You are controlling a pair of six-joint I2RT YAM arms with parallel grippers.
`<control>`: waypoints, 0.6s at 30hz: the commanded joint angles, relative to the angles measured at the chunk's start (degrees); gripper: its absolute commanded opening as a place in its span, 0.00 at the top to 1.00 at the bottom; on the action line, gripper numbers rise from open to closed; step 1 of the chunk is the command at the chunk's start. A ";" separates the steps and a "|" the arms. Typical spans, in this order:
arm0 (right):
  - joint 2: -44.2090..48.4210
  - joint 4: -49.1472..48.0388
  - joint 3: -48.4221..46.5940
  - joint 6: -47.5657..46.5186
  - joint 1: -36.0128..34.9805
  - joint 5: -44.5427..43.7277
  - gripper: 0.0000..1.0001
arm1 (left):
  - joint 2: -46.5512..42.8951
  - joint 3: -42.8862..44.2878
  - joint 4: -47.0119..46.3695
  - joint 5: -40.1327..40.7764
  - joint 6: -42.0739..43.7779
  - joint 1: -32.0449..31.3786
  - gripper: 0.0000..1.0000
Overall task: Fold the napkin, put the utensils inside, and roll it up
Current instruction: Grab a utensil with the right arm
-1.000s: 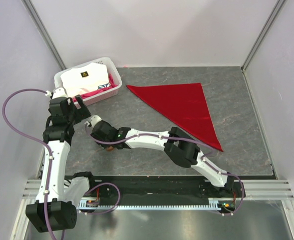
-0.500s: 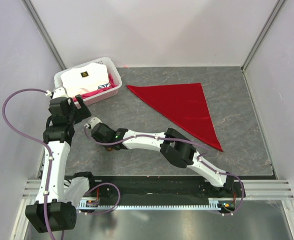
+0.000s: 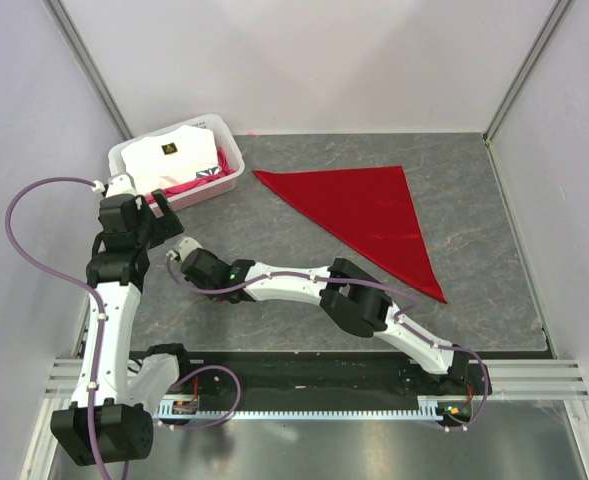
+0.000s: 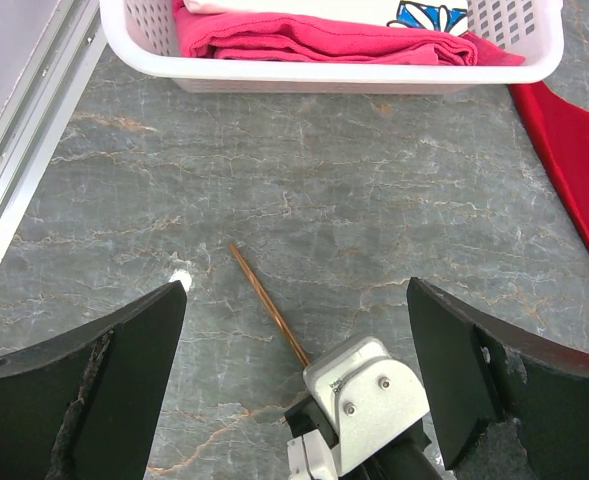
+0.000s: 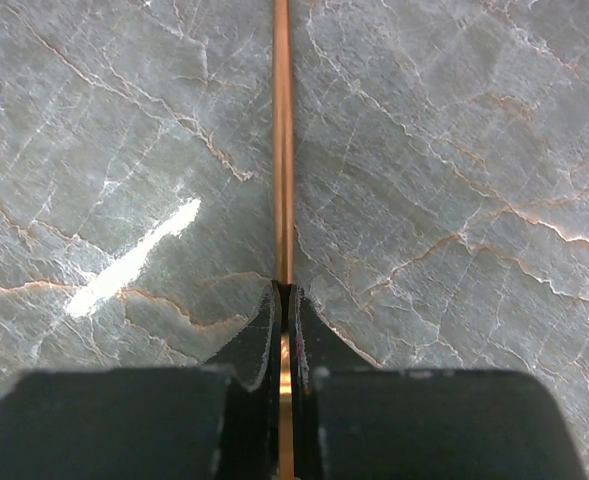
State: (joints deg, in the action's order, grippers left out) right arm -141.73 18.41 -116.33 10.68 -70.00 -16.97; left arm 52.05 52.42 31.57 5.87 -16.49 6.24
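The red napkin (image 3: 364, 212) lies folded into a triangle at the middle right of the table; its corner (image 4: 576, 150) shows in the left wrist view. The thin brown chopsticks lie flat on the grey table, and my right gripper (image 5: 285, 292) is shut on them, jaws pinching the pair. From above, the right gripper (image 3: 177, 258) is low at the table's left side. My left gripper (image 3: 164, 228) hangs open well above it, its fingers (image 4: 84, 390) spread wide.
A white basket (image 3: 229, 170) with white and pink fabric stands at the back left, its front wall (image 4: 344, 72) close ahead of the left gripper. The table's left edge rail (image 4: 19, 190) runs beside it. The right arm stretches across the front of the table.
The right gripper has lowered a little and closed its jaws on the chopsticks. The left arm and the napkin have not moved.
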 commanded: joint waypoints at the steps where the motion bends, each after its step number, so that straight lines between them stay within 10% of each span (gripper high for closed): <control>1: 0.57 0.66 4.42 0.83 0.21 -3.50 1.00 | -1.16 0.31 -2.04 -0.16 -0.65 -0.18 0.00; 18: 30.61 -11.64 44.76 2.08 3.81 -10.80 1.00 | -1.25 -0.04 -2.66 -3.75 -0.38 -0.18 0.00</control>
State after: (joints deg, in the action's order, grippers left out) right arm -118.32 7.77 -77.41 14.26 -68.86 -24.80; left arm 51.81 52.42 31.48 4.16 -16.49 6.24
